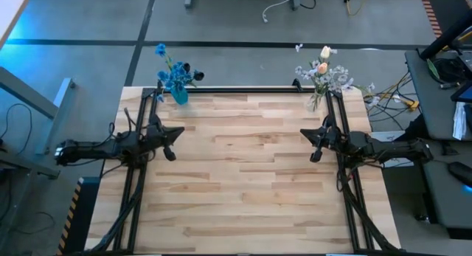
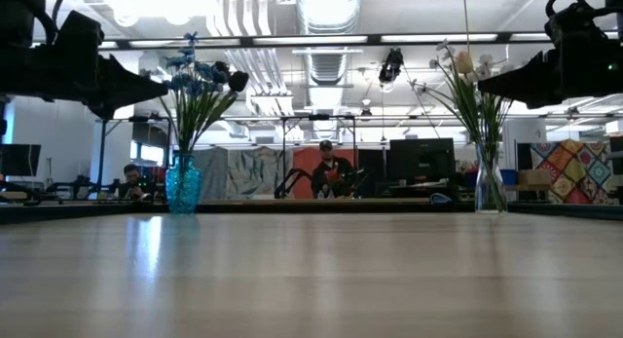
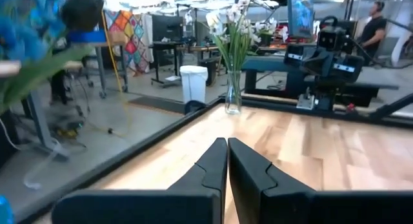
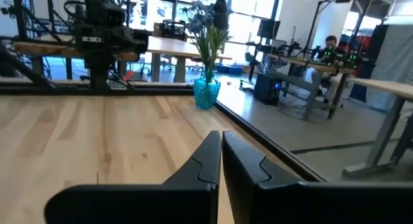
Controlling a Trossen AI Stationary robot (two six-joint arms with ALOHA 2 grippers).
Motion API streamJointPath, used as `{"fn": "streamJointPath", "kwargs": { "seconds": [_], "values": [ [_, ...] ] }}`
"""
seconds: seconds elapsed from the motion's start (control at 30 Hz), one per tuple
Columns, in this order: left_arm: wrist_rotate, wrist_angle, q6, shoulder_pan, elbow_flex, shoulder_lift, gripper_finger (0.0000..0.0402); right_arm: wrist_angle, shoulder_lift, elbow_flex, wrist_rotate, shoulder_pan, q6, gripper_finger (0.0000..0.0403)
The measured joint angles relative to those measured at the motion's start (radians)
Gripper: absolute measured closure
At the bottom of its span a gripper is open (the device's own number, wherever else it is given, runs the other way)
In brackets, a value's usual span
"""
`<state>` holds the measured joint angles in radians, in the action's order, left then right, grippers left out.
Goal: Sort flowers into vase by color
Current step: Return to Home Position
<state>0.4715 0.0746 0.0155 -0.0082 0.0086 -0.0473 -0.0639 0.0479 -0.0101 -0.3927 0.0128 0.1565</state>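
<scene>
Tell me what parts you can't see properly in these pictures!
Clear vase: seen from above, its pale flowers cover it.
Blue flowers: in the left wrist view, blurred and cut off by the picture's edge.
Stems in the blue vase: too thin and bunched to count in any view.
Person in the room behind: too small in the low view.

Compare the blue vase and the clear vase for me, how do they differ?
The blue vase is turquoise and bulbous; the transparent vase is clear and slimmer. The blue vase holds blue flowers; the transparent vase holds white flowers and peach tulip buds. Both stand upright at the far edge of the table.
</scene>
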Motion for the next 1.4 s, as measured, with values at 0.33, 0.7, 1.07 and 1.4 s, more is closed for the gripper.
{"fn": "streamJointPath", "kwargs": {
  "seconds": [0.33, 0.7, 1.07, 1.4],
  "values": [
    [-0.002, 0.0, -0.058, 0.0, 0.0, -0.03, 0.0402, 0.0, 0.0, 0.0, 0.0, 0.0, -0.026, 0.0394],
    [-0.003, -0.002, -0.058, 0.0, 0.002, -0.058, 0.0402, 0.0, 0.001, 0.0, 0.0, 0.0, -0.026, 0.0394],
    [-0.003, -0.005, -0.058, 0.0, 0.025, -0.08, 0.0402, 0.0, 0.001, 0.0, 0.0, 0.0, -0.026, 0.0394],
    [-0.003, -0.004, -0.058, 0.0, 0.026, -0.083, 0.0402, 0.0, 0.001, 0.0, 0.0, 0.0, -0.025, 0.0394]
  ]
}}
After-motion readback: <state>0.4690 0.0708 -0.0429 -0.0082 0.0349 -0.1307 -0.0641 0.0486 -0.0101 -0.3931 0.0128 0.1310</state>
